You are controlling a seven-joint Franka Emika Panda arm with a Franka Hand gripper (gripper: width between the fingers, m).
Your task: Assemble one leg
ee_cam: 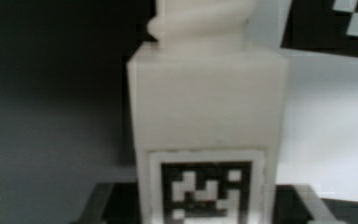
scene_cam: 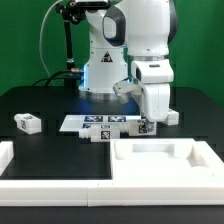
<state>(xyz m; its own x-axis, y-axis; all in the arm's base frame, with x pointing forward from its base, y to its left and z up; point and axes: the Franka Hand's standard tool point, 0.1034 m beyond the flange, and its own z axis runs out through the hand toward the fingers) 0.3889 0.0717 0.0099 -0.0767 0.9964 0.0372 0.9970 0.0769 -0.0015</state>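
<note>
My gripper (scene_cam: 148,122) is low over the table, just at the exterior view's right of the marker board (scene_cam: 95,122). It is shut on a leg (scene_cam: 146,127), a small white block with a black-and-white tag. In the wrist view this leg (ee_cam: 201,110) fills the frame, with its tag towards the gripper (ee_cam: 202,208) and a narrower threaded end pointing away. The dark fingers (ee_cam: 115,205) press on both of its sides. Another leg (scene_cam: 27,123) lies on the black table at the exterior view's left. A third small tagged block (scene_cam: 103,135) lies in front of the marker board.
A large white square tray-like piece with raised rims (scene_cam: 165,172) lies in the foreground right. A white rim (scene_cam: 12,158) shows at the near left. A white piece (scene_cam: 173,117) lies just right of the gripper. The robot base (scene_cam: 100,80) stands behind.
</note>
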